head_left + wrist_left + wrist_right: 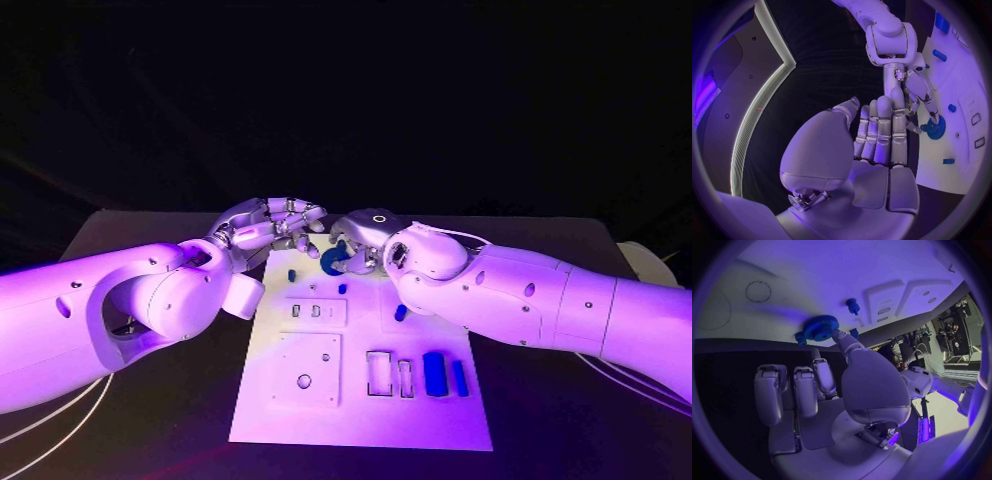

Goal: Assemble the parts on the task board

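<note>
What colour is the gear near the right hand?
Blue; the gear shows best in the right wrist view.

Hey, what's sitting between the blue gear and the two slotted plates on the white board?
A small blue peg stands on the board between the gear and plates, seen in the right wrist view.

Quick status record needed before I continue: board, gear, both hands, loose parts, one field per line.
board: white task board in the middle of the black table
gear: blue gear at the board's far end
right hand: right hand has one fingertip on the gear's rim; other fingers curled, no clear grip
left hand: left hand beside the board's far end, fingers straight and together, holding nothing
loose parts: blue blocks at the board's near right; small blue peg near the gear
</note>
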